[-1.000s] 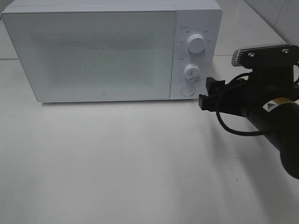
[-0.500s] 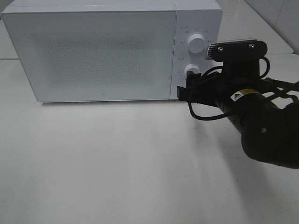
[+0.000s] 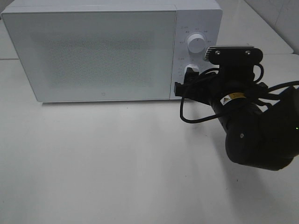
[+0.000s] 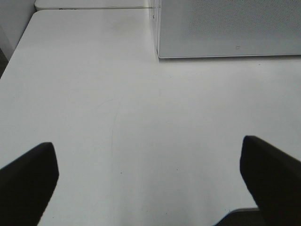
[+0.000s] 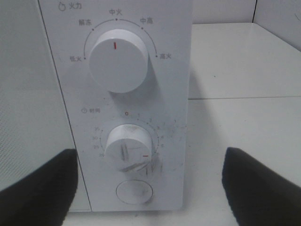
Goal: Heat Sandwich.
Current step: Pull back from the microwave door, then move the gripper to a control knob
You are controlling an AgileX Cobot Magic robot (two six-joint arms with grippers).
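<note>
The right jaws stand wide apart with nothing between them; their dark fingers (image 5: 37, 186) frame the lower part of the control panel (image 5: 174, 94), one on each side of the scuffed lower dial (image 5: 128, 146) and the round button (image 5: 134, 192) beneath it. From the high camera they sit close to the panel's lower edge, though whether a tip touches it is hard to tell from that angle. Above the lower dial is the upper dial (image 5: 117, 61), its red mark pointing straight up. The panel belongs to a white microwave (image 3: 93, 51) whose frosted door (image 3: 98, 28) is closed. Behind the jaws the black right arm (image 3: 254, 135) reaches in from the right side, a cable (image 3: 187, 116) looping below its wrist. The left jaws are likewise spread wide and hold nothing; their fingers (image 4: 26, 183) hang over the bare white worktop (image 3: 117, 163), with the microwave's front corner ahead of them. The sandwich shows in none of the views, and the clouded door gives no sight of the inside, so I cannot tell where it is.
</note>
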